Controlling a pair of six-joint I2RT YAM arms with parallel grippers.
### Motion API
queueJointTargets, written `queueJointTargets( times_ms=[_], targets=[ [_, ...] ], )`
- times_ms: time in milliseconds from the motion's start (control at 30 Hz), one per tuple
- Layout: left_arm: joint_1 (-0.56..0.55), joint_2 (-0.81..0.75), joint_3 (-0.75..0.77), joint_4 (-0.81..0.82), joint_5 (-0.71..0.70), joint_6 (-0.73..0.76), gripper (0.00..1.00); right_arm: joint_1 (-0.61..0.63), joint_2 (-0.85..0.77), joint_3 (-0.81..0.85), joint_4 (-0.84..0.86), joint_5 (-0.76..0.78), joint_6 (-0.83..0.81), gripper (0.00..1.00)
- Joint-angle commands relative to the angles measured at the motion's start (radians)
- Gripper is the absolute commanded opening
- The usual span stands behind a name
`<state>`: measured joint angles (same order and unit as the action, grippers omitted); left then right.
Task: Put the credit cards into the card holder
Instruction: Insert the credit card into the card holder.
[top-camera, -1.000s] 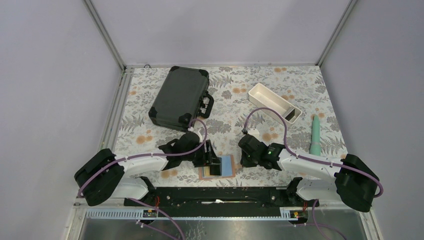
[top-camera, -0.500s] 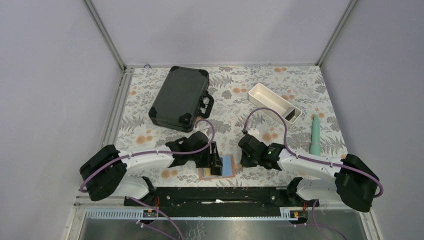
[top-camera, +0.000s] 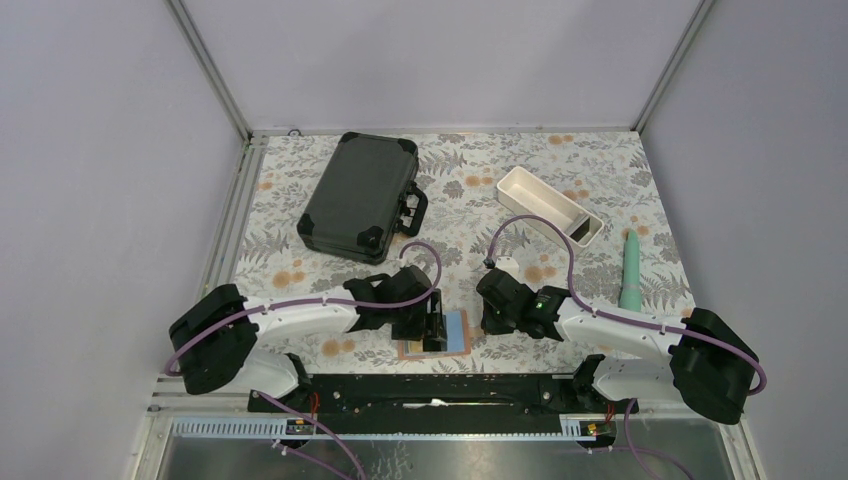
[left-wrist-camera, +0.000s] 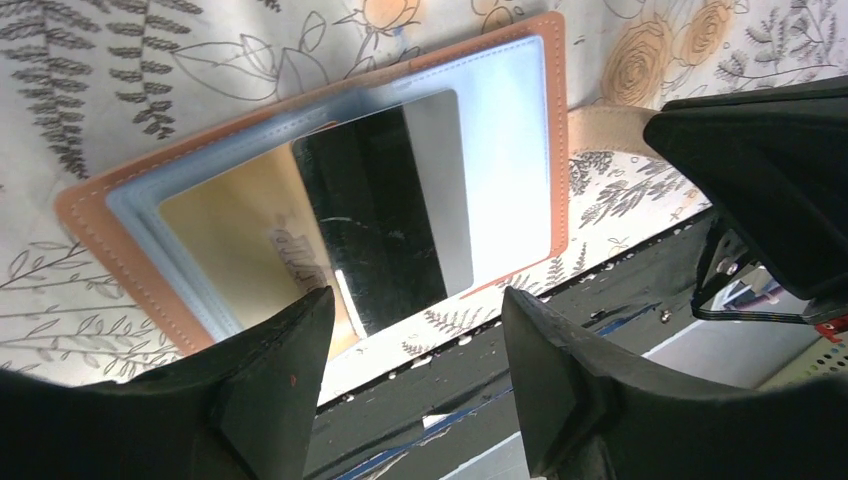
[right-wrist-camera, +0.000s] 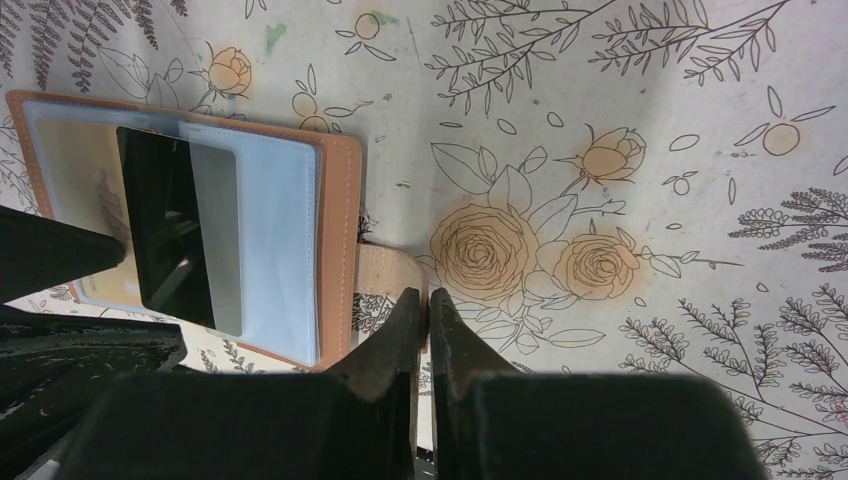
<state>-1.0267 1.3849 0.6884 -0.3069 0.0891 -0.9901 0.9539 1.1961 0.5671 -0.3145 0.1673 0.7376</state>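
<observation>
The card holder (top-camera: 457, 333) lies open and flat near the table's front edge, with a tan rim and a pale blue inside (left-wrist-camera: 510, 150) (right-wrist-camera: 270, 240). A black credit card (left-wrist-camera: 370, 230) (right-wrist-camera: 165, 220) with a grey strip along one side lies on its pockets, beside a gold-coloured card (left-wrist-camera: 230, 230). My left gripper (top-camera: 432, 322) (left-wrist-camera: 415, 300) hangs open just above the near edge of the black card, with nothing between its fingers. My right gripper (top-camera: 487, 318) (right-wrist-camera: 428, 293) is shut on the holder's beige strap (right-wrist-camera: 385, 268).
A large black hard case (top-camera: 360, 195) lies at the back left. A long white tray (top-camera: 548, 205) sits at the back right, and a teal stick-like object (top-camera: 631, 272) lies by the right edge. A black rail (top-camera: 430, 388) runs just below the card holder.
My left gripper has shifted slightly toward the table's front edge over the card holder and its jaws have widened a little. The right arm has not moved.
</observation>
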Motion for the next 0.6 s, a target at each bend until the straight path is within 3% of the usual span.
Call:
queueJointTargets(
  times_ms=[0,567],
  targets=[
    [-0.004,-0.029,0.041,-0.143,-0.066,0.033,0.66,0.011,-0.017,0.009,-0.008,0.019,-0.008,0.0],
    [-0.004,0.009,0.019,-0.01,0.001,0.001,0.58,0.01,-0.039,-0.017,0.002,0.021,0.0,0.0]
  ],
)
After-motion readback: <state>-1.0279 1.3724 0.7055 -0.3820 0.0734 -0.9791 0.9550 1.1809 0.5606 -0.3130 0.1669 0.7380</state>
